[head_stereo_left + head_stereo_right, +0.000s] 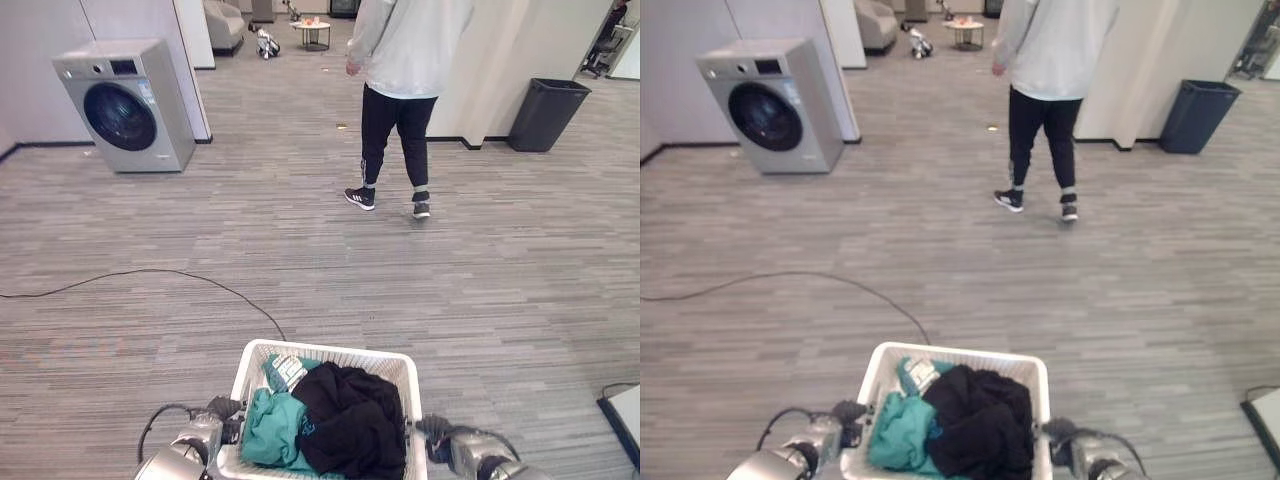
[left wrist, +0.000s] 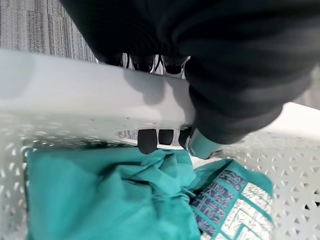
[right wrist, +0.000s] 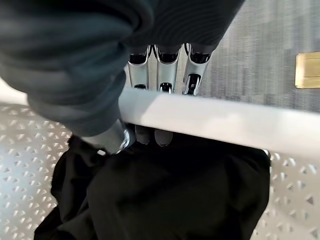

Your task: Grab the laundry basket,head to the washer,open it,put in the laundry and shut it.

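Observation:
A white laundry basket (image 1: 330,354) hangs low in front of me, filled with a teal cloth (image 1: 268,425), a patterned cloth and a black garment (image 1: 350,415). My left hand (image 1: 222,410) grips its left rim; the left wrist view shows its fingers (image 2: 147,140) hooked under the white rim (image 2: 75,95). On the opposite rim my right hand (image 1: 437,432) has its fingers (image 3: 161,67) hooked under the edge (image 3: 220,120). The grey washer (image 1: 130,105) stands far off at the back left, its round door closed.
A person (image 1: 405,70) in a pale top and black trousers stands mid-floor ahead, to the right of the washer. A dark bin (image 1: 548,113) sits at the back right by a pillar. Grey plank floor lies between me and the washer.

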`<state>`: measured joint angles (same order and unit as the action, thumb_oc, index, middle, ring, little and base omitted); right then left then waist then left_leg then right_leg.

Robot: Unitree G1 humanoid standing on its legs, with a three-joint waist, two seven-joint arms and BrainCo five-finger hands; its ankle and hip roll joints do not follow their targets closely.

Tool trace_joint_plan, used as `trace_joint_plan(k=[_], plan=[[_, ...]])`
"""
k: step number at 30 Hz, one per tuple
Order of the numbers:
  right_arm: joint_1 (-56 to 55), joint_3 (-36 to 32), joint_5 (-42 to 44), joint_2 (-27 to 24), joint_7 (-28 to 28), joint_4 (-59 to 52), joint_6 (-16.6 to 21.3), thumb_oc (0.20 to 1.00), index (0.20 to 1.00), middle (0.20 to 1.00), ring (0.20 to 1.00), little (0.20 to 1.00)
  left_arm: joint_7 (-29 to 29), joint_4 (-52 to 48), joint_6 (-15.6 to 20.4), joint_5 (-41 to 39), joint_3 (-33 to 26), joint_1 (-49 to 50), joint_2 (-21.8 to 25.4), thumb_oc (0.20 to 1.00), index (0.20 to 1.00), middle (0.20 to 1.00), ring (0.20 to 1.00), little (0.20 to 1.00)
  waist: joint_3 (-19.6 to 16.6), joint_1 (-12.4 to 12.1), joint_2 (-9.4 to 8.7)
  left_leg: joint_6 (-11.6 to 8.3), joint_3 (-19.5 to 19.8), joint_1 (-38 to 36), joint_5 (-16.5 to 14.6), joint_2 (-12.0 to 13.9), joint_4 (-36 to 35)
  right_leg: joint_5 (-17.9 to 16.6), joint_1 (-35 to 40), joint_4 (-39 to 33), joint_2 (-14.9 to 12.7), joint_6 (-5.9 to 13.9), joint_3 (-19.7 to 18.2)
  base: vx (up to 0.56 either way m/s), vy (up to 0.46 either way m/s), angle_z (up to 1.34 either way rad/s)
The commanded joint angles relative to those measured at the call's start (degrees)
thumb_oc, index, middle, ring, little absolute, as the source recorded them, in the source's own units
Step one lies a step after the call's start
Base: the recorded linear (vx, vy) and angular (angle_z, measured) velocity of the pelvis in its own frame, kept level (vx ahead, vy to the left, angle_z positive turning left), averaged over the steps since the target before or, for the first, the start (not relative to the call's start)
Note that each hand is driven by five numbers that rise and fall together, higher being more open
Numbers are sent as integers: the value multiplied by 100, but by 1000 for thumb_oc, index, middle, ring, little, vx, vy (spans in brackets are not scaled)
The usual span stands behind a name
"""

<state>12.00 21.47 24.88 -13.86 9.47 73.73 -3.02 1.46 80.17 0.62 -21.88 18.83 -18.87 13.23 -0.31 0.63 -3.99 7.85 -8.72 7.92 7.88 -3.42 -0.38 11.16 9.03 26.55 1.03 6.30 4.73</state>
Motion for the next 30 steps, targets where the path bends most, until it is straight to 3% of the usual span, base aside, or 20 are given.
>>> trace_joint_plan(k=[1, 3, 4, 5, 6, 7, 9, 12, 14, 15, 18, 20, 22, 23, 24, 25, 26, 27, 28, 30], plan=[[326, -193, -114, 44, 260, -385, 107, 200, 200, 200, 200, 200, -386, -109, 17, -267, -106, -70, -231, 200, 200, 200, 200, 200, 285, -441, 218, -440, -169, 15, -203, 173, 161, -2512, -542, 596, -803, 419, 1, 363, 354, 12], [308, -260, -109, 31, 229, -346, 106, 200, 200, 200, 200, 200, -401, -104, -9, -114, -15, -160, -242, 200, 200, 200, 200, 200, 400, -335, 384, -382, -225, -370, -354, 235, -18, -2458, -904, 983, -972, 422, 578, 438, 343, -2], [335, -342, -9, 21, 219, -287, 126, 200, 200, 200, 200, 200, -432, -50, -28, -24, 24, -331, -206, 200, 200, 200, 200, 200, 543, -104, 415, -437, -142, -814, -422, 182, -266, -1786, -1480, 729, -777, 303, 787, 356, 201, 4], [338, -342, -9, 20, 219, -287, 126, 200, 200, 200, 200, 200, -433, -49, -28, -24, 22, -333, -206, 200, 200, 200, 200, 200, 541, -102, 424, -440, -137, -809, -419, 191, -266, -1797, -1477, 713, -767, 298, 795, 378, 155, 5], [336, -372, 42, 26, 224, -244, 106, 200, 200, 200, 200, 200, -437, -43, -36, -17, 27, -402, -190, 200, 200, 200, 200, 200, 583, -37, 449, -472, -128, -995, -454, 184, -350, -1652, -1597, 384, -845, 263, 1106, 385, 71, 72], [323, -386, 111, 7, 212, -189, 118, 200, 200, 200, 200, 200, -444, -52, -27, -18, 72, -446, -185, 200, 200, 200, 200, 200, 597, 69, 436, -560, -16, -1182, -601, 116, -371, -1497, -1748, -391, -764, 168, 1373, 537, 65, 89], [339, -394, 214, -13, 188, -172, 109, 200, 200, 200, 200, 200, -475, -50, -26, 28, 97, -514, -170, 200, 200, 200, 200, 200, 606, 187, 307, -646, 156, -1444, -769, -54, -407, -1605, -1930, -1694, -470, 170, 1232, 515, -5, 65], [361, -409, 345, -22, 187, -144, 104, 200, 200, 200, 200, 200, -485, -35, 42, 93, 80, -595, -206, 200, 200, 200, 200, 200, 613, 330, 219, -715, 405, -1756, -1033, -126, -411, -2043, -2250, -2826, -503, 307, 924, 427, -17, 39], [336, -444, 352, -26, 182, -149, 120, 200, 200, 200, 200, 200, -486, 6, 60, 139, 24, -594, -239, 200, 200, 200, 200, 200, 591, 418, 249, -737, 588, -1983, -1255, -117, -301, -2241, -2448, -3040, -602, 381, 786, 466, -22, 107], [297, -457, 342, -32, 192, -151, 115, 200, 200, 200, 200, 200, -502, 27, 58, 140, -10, -555, -258, 200, 200, 200, 200, 200, 576, 445, 264, -746, 648, -2095, -1338, -104, -243, -2293, -2420, -3013, -638, 402, 890, 490, -45, 83], [104, -498, 323, -128, 257, -78, 87, 200, 200, 200, 200, 200, -591, 164, -11, 246, -19, -385, -388, 200, 200, 200, 200, 200, 315, 624, 261, -857, 964, -2505, -1541, -66, 171, -2310, -2122, -2764, -394, 186, 628, 680, -143, 78], [63, -514, 351, -160, 240, -33, 78, 200, 200, 200, 200, 200, -584, 188, -30, 187, -10, -332, -401, 200, 200, 200, 200, 200, 242, 729, 321, -1112, 1131, -2421, -1224, 76, 818, -2122, -2031, -2536, -211, 22, 426, 486, -186, 77], [3, -540, 414, -200, 234, -22, 69, 200, 200, 200, 200, 200, -611, 217, -77, 28, -12, -254, -426, 200, 200, 200, 200, 200, 204, 777, 324, -1588, 1079, -1850, -225, 236, 2339, -1930, -1701, -2547, -84, -219, 397, 359, -178, 34], [3, -540, 414, -200, 234, -22, 69, 200, 200, 200, 200, 200, -611, 217, -77, 28, -12, -254, -426, 200, 200, 200, 200, 200, 202, 778, 323, -1588, 1081, -1848, -224, 235, 2338, -1930, -1703, -2546, -86, -219, 398, 356, -280, 11], [27, -499, 485, -228, 227, -111, 82, 200, 200, 200, 200, 200, -598, 139, -98, -66, -4, -269, -409, 200, 200, 200, 200, 200, 286, 720, 79, -1577, 638, -1094, 141, 442, 3669, -1789, -1298, -2724, -139, -398, 384, 353, -319, 10], [56, -426, 468, -236, 204, -137, 91, 200, 200, 200, 200, 200, -570, 105, -107, -86, -2, -286, -403, 200, 200, 200, 200, 200, 342, 624, -15, -1488, 461, -845, 129, 501, 4305, -1678, -1129, -2769, -131, -503, 372, 478, -417, 13], [63, -372, 425, -248, 182, -157, 87, 200, 200, 200, 200, 200, -539, 91, -105, -94, -13, -285, -372, 200, 200, 200, 200, 200, 372, 551, -92, -1419, 224, -532, 95, 590, 4512, -1564, -996, -2777, -132, -572, 367, 244, -208, 4], [63, -373, 425, -250, 182, -157, 87, 200, 200, 200, 200, 200, -539, 90, -106, -94, -12, -285, -373, 200, 200, 200, 200, 200, 383, 539, -60, -1423, 223, -521, 57, 629, 4565, -1563, -993, -2773, -95, -576, 363, 321, -182, -1], [94, -374, 412, -290, 128, -169, 86, 200, 200, 200, 200, 200, -496, 79, -97, -136, -11, -344, -378, 200, 200, 200, 200, 200, 412, 472, -102, -1307, -263, -156, -70, 942, 4089, -1471, -795, -2824, -97, -588, 383, 391, -106, -18], [95, -391, 421, -326, 73, -231, 96, 200, 200, 200, 200, 200, -499, -42, -80, -217, 69, -401, -387, 200, 200, 200, 200, 200, 430, 305, -73, -1170, -595, 382, -313, 931, 2996, -1323, -453, -2965, -119, -493, 413, 526, -52, -16]])
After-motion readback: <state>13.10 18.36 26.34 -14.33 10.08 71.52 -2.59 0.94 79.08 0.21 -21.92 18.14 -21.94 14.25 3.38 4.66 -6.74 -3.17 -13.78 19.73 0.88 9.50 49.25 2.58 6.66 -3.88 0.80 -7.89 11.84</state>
